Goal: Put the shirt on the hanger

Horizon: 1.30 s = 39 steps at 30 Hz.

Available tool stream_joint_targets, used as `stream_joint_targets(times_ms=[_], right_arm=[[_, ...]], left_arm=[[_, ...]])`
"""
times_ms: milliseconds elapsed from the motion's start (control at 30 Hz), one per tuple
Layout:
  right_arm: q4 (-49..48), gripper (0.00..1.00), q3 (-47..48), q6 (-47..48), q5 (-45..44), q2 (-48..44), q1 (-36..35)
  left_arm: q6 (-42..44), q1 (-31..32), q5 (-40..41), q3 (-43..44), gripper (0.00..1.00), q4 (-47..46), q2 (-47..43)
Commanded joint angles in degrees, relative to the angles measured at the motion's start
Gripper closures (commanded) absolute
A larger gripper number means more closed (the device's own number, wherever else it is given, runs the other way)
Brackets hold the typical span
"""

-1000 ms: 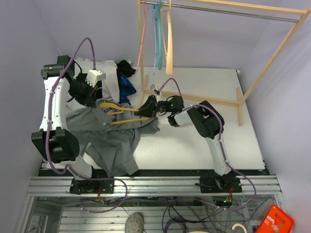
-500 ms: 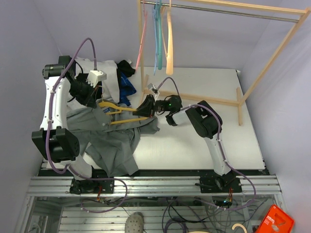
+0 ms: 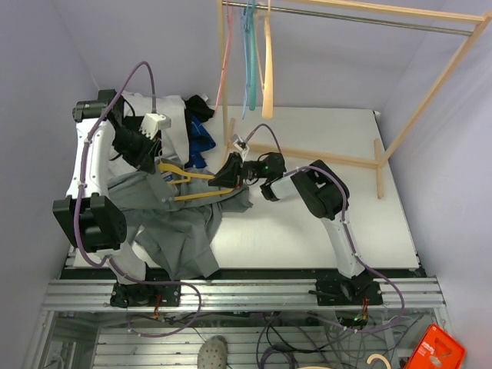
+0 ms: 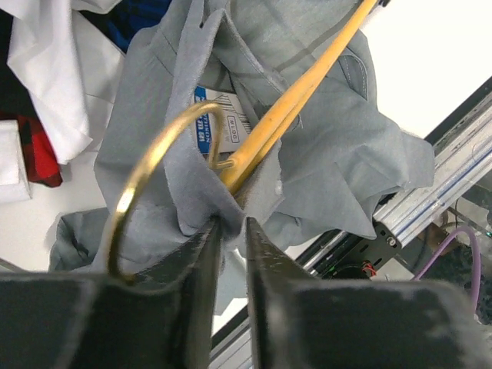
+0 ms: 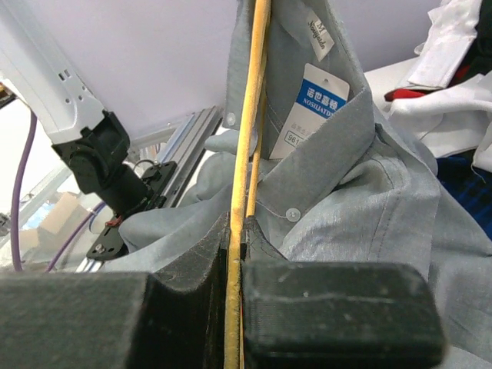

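Obs.: right pincer [image 5: 237,231] clamped on one arm of the hanger [image 5: 247,123], jaws drawn tight against the yellow bar; the bar ran up from the jaws into the open collar of the shirt [image 5: 361,192], passing beside a blue-and-white label [image 5: 319,100] and a collar button [image 5: 292,214]; left pincer [image 4: 231,231] stood narrow, jaws a slight gap apart with a fold of grey collar fabric at their tips; could not tell whether that fold was actually pinched; the hook [image 4: 137,188] of the hanger curved out of the neck opening just above those tips. Top view: the shirt lay crumpled on the left part of the tabletop [image 3: 323,223], its body trailing toward the near edge; the hanger spanned its upper part, between the two pincers; a white garment [image 3: 173,115] and a dark blue garment [image 3: 201,144] were heaped just behind the shirt.
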State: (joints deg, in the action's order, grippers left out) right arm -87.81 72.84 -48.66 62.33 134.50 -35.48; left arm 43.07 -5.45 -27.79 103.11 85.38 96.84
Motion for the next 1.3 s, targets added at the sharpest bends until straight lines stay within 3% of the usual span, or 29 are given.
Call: stream_joint_targets(times_ms=[0,33,133,467,767,1100,1233,1267], right_arm=[[-15.85,1.00,2.30,-2.12,-0.18,0.91,-1.96],[-16.29,1.00,2.37,-2.48,-0.25,0.94,-2.08],[-16.45,1.00,2.19,-2.41,-0.49,0.87,-2.22],[-16.01,1.00,1.08,-1.46,-0.84,0.17,-1.82],[-16.42,1.00,0.82,-1.91,-1.67,-0.47,-0.94],[-16.01,1.00,1.35,-2.45,-3.15,-1.61,-0.07],[-14.17,1.00,1.02,-0.81,-3.42,-2.29,0.23],[-13.74,1.00,0.93,-0.48,-3.56,-2.36,0.32]], left_arm=[[0.58,1.29,-2.18,-1.62,0.63,0.40,-0.32],[0.49,1.27,-2.18,-1.67,0.55,0.40,-0.17],[0.52,1.29,-2.27,-1.83,0.50,0.40,0.52],[4.49,1.23,1.86,-8.58,0.50,-1.54,-0.36],[9.63,1.23,2.41,-20.24,0.43,-13.04,-12.13],[12.45,1.16,-2.86,-20.55,0.44,-5.21,-8.32],[13.03,1.12,-3.89,-19.97,0.41,-5.84,-11.34],[13.05,1.10,-4.26,-19.97,0.36,-6.14,-12.26]])
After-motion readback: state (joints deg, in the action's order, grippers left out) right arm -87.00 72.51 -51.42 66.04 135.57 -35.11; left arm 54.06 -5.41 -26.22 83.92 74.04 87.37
